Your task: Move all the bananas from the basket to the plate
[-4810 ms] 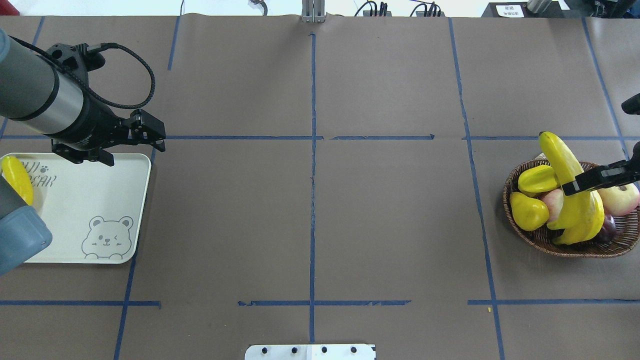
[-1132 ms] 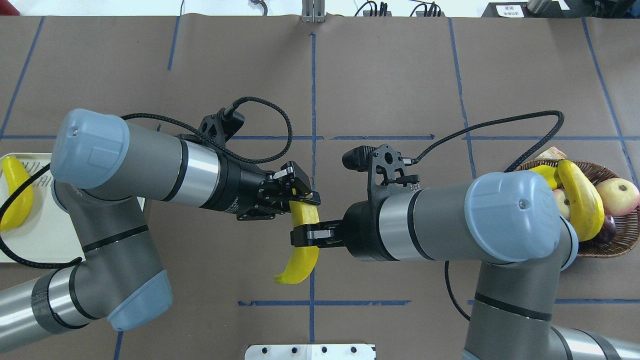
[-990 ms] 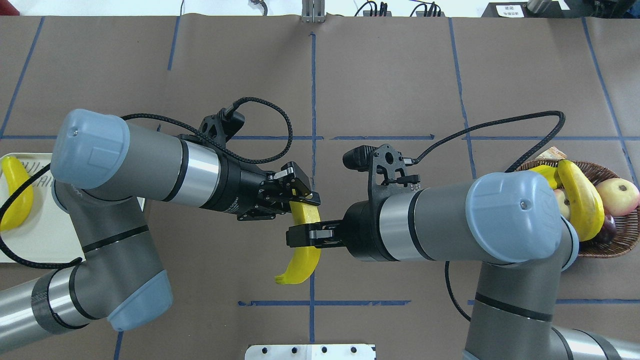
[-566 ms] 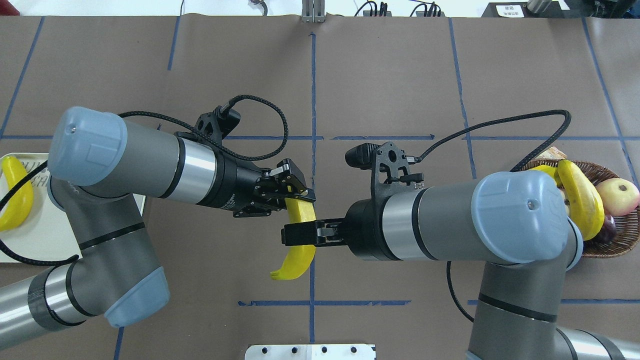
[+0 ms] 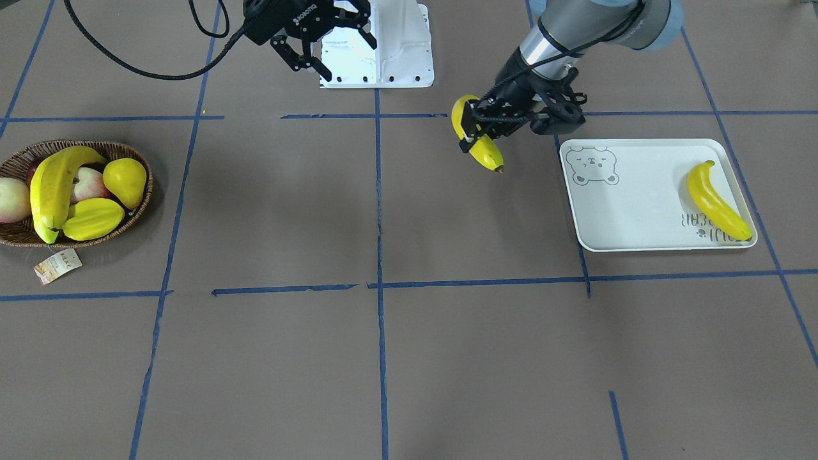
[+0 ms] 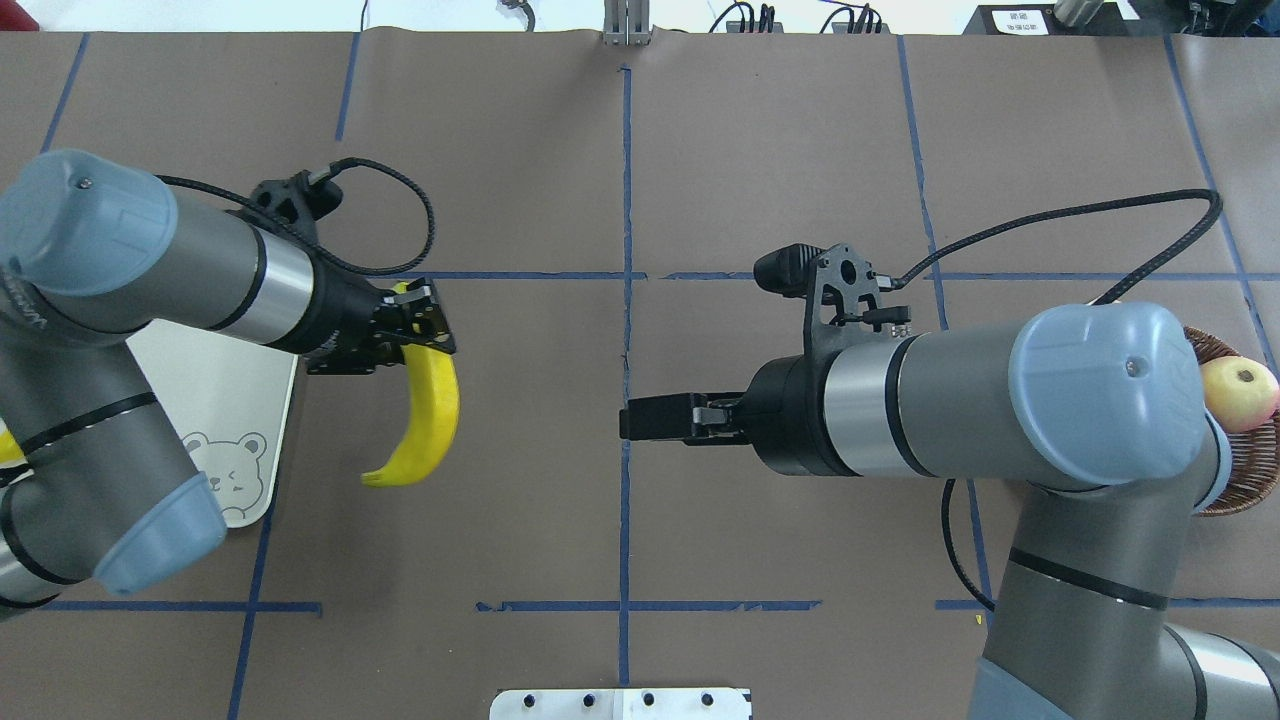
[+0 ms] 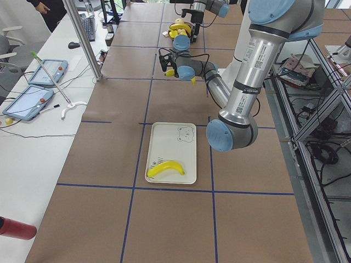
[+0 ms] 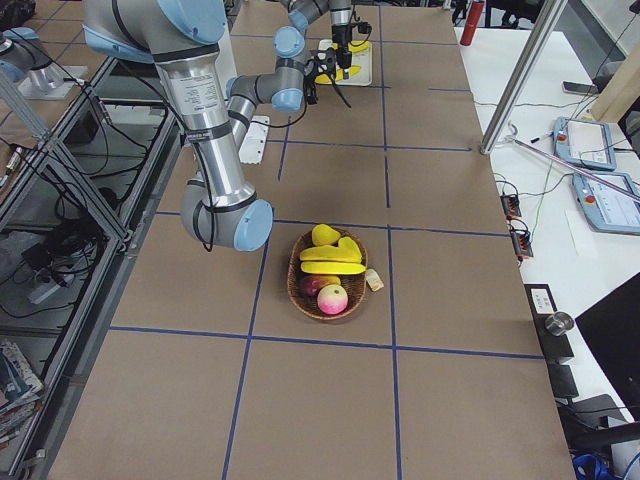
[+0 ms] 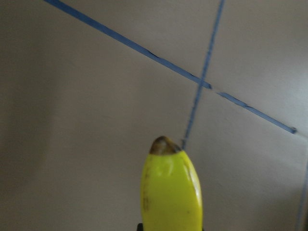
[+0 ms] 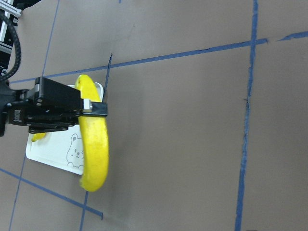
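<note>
My left gripper [image 6: 418, 328] is shut on the upper end of a yellow banana [image 6: 428, 415] that hangs above the table just right of the white plate [image 6: 235, 395]. The front view shows this banana [image 5: 480, 145] left of the plate [image 5: 639, 211], where another banana [image 5: 716, 201] lies. My right gripper [image 6: 630, 418] is open and empty near the table's middle, pointing toward the left arm. One banana [image 5: 54, 182] rests in the wicker basket [image 5: 142, 204]. In the left wrist view, the held banana's tip [image 9: 171, 192] hangs over brown paper.
The basket also holds a yellow pear [image 5: 124, 179], a starfruit [image 5: 92, 218] and apples [image 5: 13, 199]; a paper tag [image 5: 57, 266] lies beside it. Blue tape lines cross the brown table cover. A white mount plate [image 5: 383, 45] sits by the robot's base.
The right gripper has let go of the banana and drawn back to the right. The left arm has carried the banana left, close to the plate.
</note>
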Controlling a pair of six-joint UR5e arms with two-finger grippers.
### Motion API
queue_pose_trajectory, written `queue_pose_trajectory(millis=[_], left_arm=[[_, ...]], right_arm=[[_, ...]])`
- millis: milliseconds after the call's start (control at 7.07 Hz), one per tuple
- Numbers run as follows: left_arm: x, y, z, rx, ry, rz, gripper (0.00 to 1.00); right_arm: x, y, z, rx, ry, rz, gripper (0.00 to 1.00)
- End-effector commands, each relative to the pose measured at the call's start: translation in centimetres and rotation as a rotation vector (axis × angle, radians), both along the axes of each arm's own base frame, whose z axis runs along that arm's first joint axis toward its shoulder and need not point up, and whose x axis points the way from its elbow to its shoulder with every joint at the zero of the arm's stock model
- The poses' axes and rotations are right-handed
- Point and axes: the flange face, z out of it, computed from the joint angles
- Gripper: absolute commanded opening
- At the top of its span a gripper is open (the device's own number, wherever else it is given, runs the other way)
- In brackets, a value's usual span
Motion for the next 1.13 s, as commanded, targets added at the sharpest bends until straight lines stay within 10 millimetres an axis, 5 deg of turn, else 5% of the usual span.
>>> queue_pose_trajectory(millis=[0, 141, 424, 990], left_arm=[[-5.1, 0.6, 11.3, 0.011, -0.254, 0.025, 0.00], [-8.2, 0.5, 15.2, -0.004, -0.314, 0.022, 0.00], [-12.5, 0.1, 19.4, -0.063, -0.374, -0.027, 0.00], [-12.2, -2.2, 25.5, -0.107, -0.491, -0.063, 0.00]], right_arm=[[1.1, -1.4, 2.1, -0.021, 0.040, 0.037, 1.00], [1.5, -1.9, 2.9, -0.029, 0.055, 0.049, 1.00], [2.2, -2.6, 4.6, -0.043, 0.085, 0.069, 1.00], [2.7, -3.2, 4.7, -0.047, 0.087, 0.086, 1.00]])
